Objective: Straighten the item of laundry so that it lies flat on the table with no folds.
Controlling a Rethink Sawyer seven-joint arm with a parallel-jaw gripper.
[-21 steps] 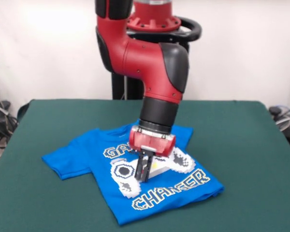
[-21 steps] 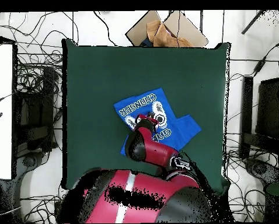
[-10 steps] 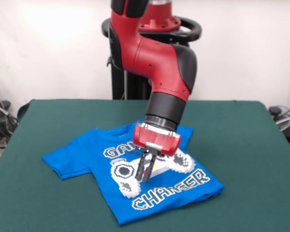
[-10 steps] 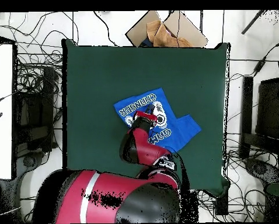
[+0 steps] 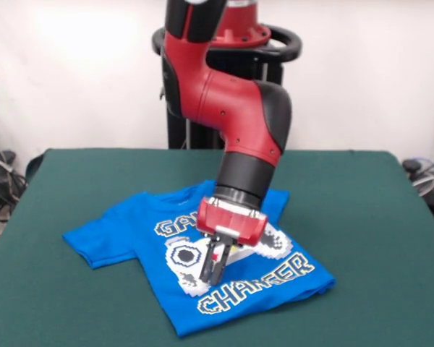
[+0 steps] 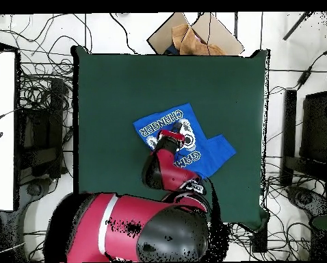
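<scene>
Camera layout: front and overhead.
Front view faces the arm (image 5: 231, 108) closely across the table (image 5: 376, 217); overhead view looks straight down, farther off. Both share the table (image 6: 125, 89).

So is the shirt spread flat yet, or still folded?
Still folded. The shirt shows one sleeve only, at the picture's left in the front view; the other side is tucked under, and the gripper is down on the print.

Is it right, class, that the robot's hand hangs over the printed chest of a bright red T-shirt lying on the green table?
Not quite: the T-shirt is bright blue, not red, as the front view shows. The hand does hang over its printed chest on the green table.
</scene>
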